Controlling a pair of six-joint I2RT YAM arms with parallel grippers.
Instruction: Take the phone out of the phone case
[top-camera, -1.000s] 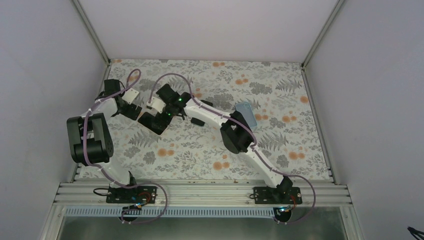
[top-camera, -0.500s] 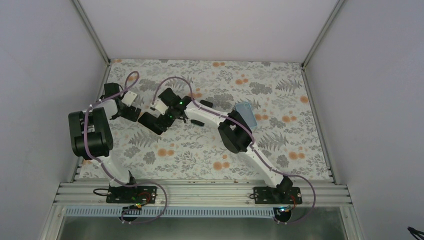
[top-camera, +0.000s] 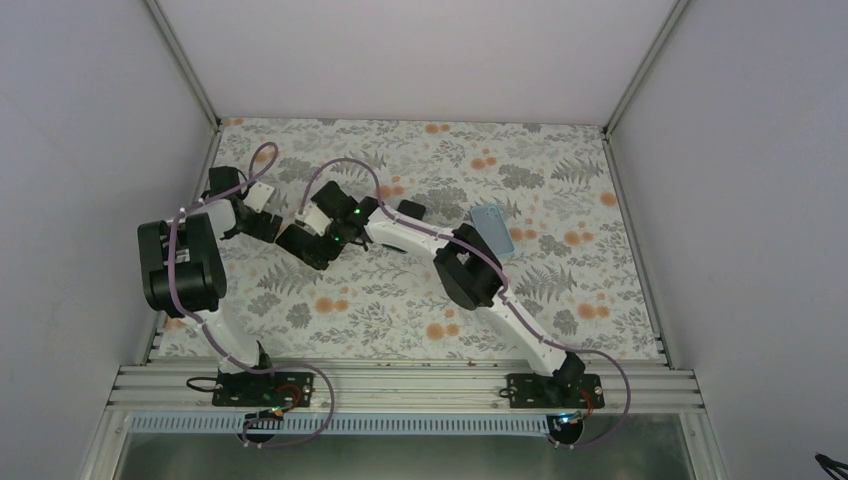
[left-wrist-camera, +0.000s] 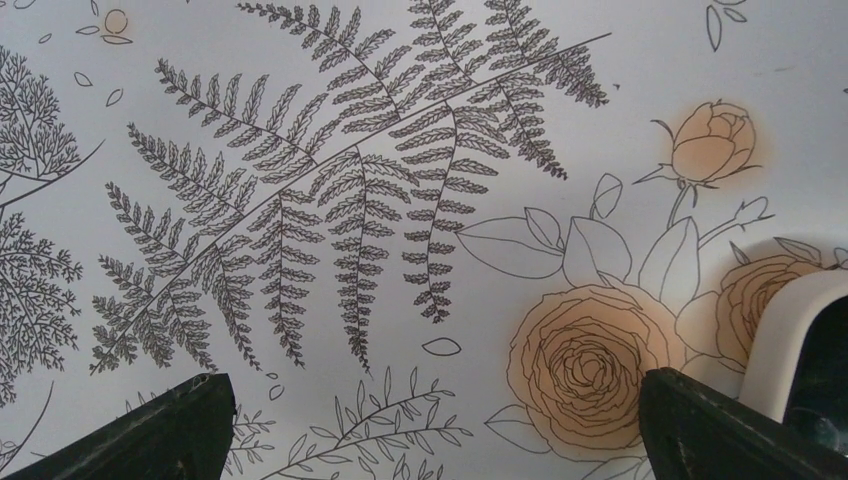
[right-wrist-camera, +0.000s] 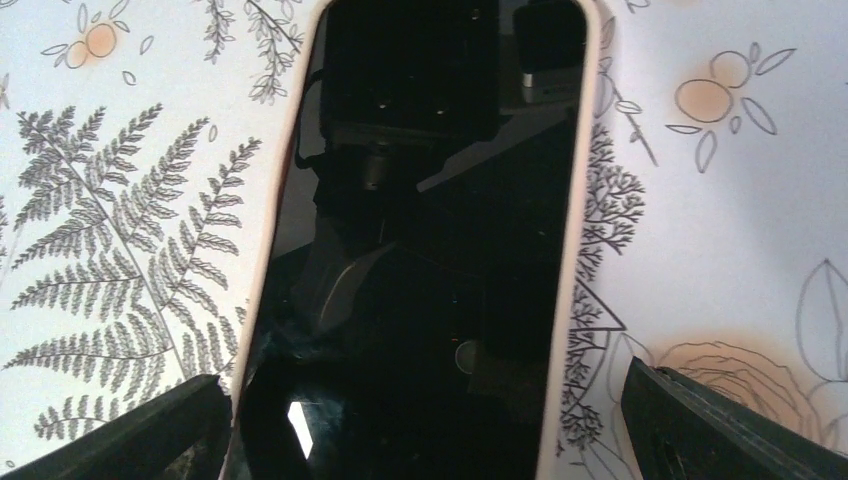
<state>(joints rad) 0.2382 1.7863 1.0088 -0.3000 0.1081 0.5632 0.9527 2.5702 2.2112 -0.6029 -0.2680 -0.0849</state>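
Observation:
The phone (right-wrist-camera: 430, 250) has a black screen and sits in a cream case (right-wrist-camera: 572, 200). It lies flat on the floral table. My right gripper (right-wrist-camera: 425, 440) is open, with one finger on each side of the phone's near end, and I cannot tell if they touch it. In the top view the phone (top-camera: 298, 243) lies at the left middle under the right gripper (top-camera: 320, 238). My left gripper (left-wrist-camera: 430, 430) is open and empty over bare table just left of the phone. A corner of the case (left-wrist-camera: 790, 320) shows at its right edge. In the top view the left gripper (top-camera: 266, 225) is beside the phone.
A light blue flat thing (top-camera: 492, 228) lies on the table to the right of the right arm's elbow. The cell's left wall stands close behind the left arm (top-camera: 180, 265). The floral table cover (top-camera: 560, 290) spreads to the right.
The right gripper has settled a little lower and to the left over the phone. The left gripper has come down slightly toward the table.

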